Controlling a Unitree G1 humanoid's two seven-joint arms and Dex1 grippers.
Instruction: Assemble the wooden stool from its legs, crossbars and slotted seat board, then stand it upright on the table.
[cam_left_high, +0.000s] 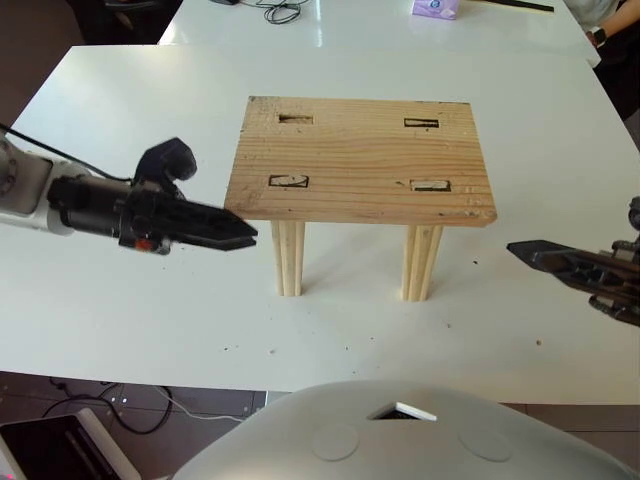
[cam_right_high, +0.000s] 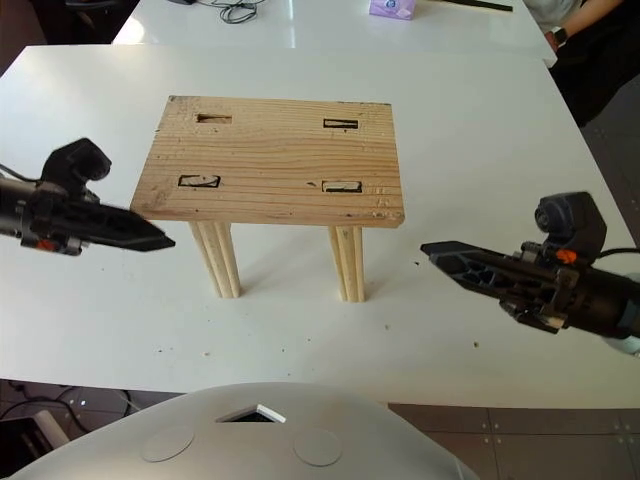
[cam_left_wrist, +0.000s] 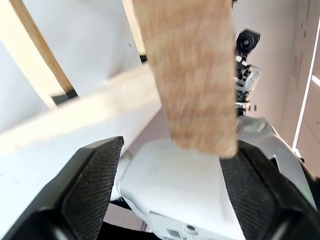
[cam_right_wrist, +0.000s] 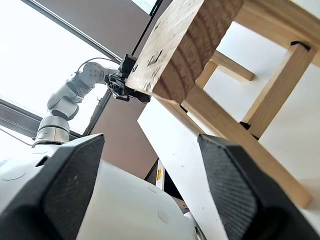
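Observation:
The wooden stool stands upright in the middle of the white table. Its slotted seat board faces up, and its front legs rest on the tabletop. A crossbar shows under the seat. My left gripper hovers open just off the seat's front left corner, below the board's edge; its pads are partly spread with nothing between them. My right gripper is open too, a short way to the right of the stool and pointing at its right front leg. Its pads hold nothing.
A second white table stands behind, carrying a small purple box and cables. The table's front edge runs well below both grippers. Bare tabletop lies to the stool's left, right and front.

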